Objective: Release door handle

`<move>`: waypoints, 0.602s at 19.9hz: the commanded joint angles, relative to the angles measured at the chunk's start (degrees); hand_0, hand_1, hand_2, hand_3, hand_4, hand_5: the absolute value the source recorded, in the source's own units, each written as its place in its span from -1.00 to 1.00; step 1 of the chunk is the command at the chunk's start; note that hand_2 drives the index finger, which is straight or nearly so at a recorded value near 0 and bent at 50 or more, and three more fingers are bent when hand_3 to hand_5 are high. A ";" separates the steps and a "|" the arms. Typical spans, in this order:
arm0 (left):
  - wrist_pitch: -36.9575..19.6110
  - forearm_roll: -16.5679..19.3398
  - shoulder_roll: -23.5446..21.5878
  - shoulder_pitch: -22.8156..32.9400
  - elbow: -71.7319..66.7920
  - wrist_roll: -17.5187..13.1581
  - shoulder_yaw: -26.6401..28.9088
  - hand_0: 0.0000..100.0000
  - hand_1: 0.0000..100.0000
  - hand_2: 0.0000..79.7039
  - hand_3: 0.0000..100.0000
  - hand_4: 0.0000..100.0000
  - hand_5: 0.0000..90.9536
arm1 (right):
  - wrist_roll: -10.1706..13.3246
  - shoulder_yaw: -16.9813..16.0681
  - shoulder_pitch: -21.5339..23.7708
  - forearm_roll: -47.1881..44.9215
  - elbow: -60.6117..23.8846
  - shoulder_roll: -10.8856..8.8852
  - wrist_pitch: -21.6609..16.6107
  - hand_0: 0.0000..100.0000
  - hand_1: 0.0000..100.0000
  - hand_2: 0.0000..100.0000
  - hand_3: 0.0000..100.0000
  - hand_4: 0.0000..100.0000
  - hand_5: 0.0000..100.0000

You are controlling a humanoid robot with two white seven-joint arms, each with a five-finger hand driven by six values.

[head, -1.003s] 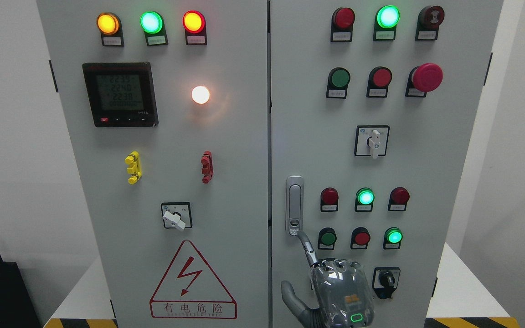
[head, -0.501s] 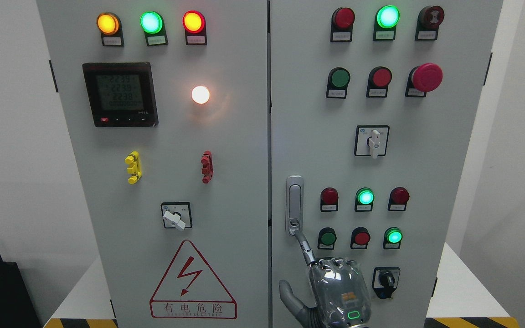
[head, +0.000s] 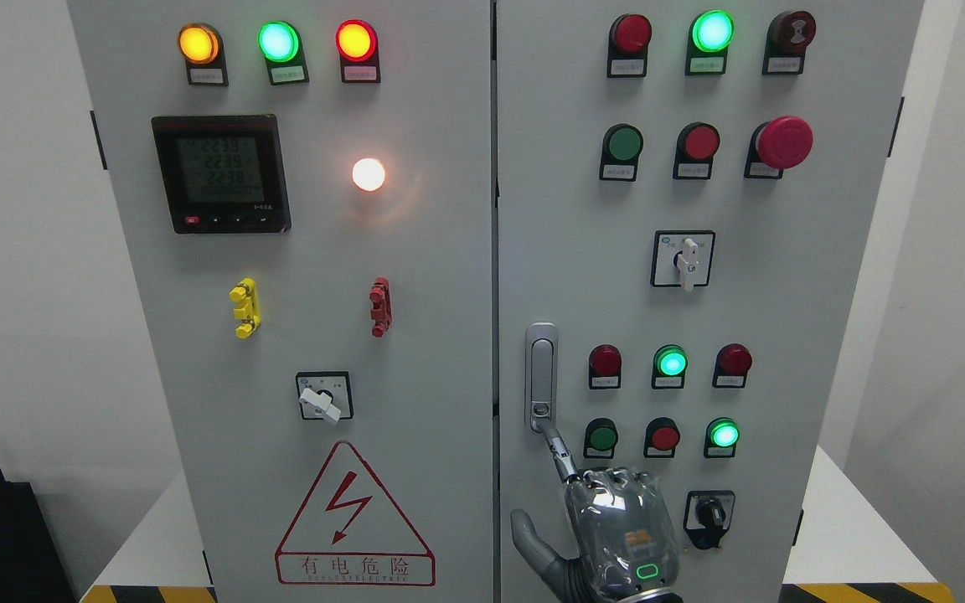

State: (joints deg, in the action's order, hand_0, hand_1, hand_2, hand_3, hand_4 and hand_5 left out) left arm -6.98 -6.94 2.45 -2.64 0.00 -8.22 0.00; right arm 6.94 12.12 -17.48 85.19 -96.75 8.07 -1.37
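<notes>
Your right hand (head: 616, 536) sat at six o'clock beneath the door handle (head: 541, 377). One extended finger touched its lower end. The other fingers (head: 616, 481) stayed curled, gripping nothing.

I count two grey cabinet doors (head: 415, 276), one silver door handle (head: 541, 377), four lit green round lamps (head: 278, 40), three black-framed rotary switches (head: 683, 260), one red mushroom stop button (head: 783, 142), one black digital meter (head: 221, 173), and one of my hands (head: 616, 536), lower right.
</notes>
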 commanded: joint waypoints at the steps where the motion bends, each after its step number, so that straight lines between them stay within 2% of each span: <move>1: 0.04 0.00 0.01 0.00 -0.97 0.04 0.62 -0.76 -0.22 -1.00 -1.00 -1.00 -1.00 | -0.08 0.01 0.78 -0.02 0.16 0.10 0.05 -0.16 -0.49 -1.00 1.00 1.00 0.97; 4: 0.04 0.00 0.01 0.00 -0.97 0.04 0.62 -0.76 -0.22 -1.00 -1.00 -1.00 -1.00 | -0.17 0.01 1.22 -0.02 0.16 0.10 0.05 -0.16 -0.49 -1.00 1.00 1.00 0.97; 6: -0.05 0.00 0.01 0.00 -0.97 0.04 0.62 -0.76 -0.22 -1.00 -1.00 -1.00 -1.00 | -1.92 0.01 1.31 -0.02 -0.02 0.10 0.14 -0.16 -0.49 -1.00 1.00 1.00 0.97; 12: 0.04 0.00 0.01 0.00 -0.97 0.04 0.62 -0.76 -0.22 -1.00 -1.00 -1.00 -1.00 | -2.10 -0.08 0.96 -0.02 -0.11 0.01 0.14 -0.15 -0.50 -1.00 1.00 1.00 0.97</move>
State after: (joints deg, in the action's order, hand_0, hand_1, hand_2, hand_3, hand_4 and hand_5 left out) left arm -6.98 -6.94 2.46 -2.63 0.00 -8.22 0.00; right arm 5.15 12.11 -16.50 85.17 -96.82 8.13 -1.37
